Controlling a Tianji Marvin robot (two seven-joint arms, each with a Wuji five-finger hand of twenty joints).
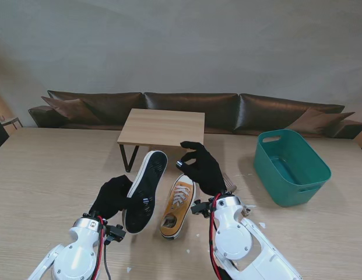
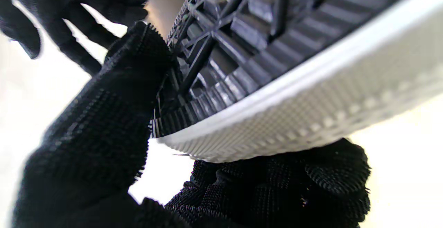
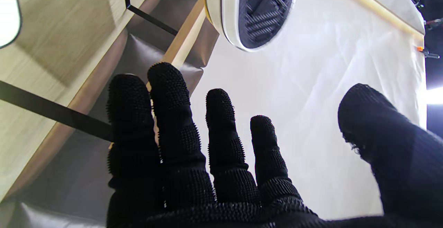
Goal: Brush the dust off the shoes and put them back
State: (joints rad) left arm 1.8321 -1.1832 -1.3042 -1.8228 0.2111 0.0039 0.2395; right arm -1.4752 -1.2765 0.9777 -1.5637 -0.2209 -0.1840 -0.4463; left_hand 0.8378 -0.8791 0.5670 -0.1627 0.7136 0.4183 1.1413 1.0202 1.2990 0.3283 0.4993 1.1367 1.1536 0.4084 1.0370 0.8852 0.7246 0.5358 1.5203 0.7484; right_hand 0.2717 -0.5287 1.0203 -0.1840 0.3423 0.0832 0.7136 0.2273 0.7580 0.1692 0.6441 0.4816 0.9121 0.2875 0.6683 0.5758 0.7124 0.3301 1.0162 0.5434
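Observation:
My left hand point(image 1: 113, 195) is shut on a shoe point(image 1: 144, 189) held tilted off the table, its black sole and white rim facing me. In the left wrist view the ribbed sole point(image 2: 277, 48) fills the frame, with my gloved fingers point(image 2: 104, 117) pressed on its edge. The other shoe point(image 1: 176, 207), yellow with white laces, lies upright on the table just right of the held one. My right hand point(image 1: 201, 166) hovers open over the yellow shoe's toe. In the right wrist view its fingers point(image 3: 180, 141) are spread and hold nothing, and the held shoe's toe point(image 3: 263, 10) lies beyond them.
A low wooden stand with black legs point(image 1: 162, 126) sits just beyond the shoes. A teal basket point(image 1: 291, 166) stands at the right. A pale object point(image 1: 230, 186) lies partly hidden behind my right wrist. Small white bits point(image 1: 262, 224) dot the table. A brown sofa point(image 1: 274, 111) runs along the far edge.

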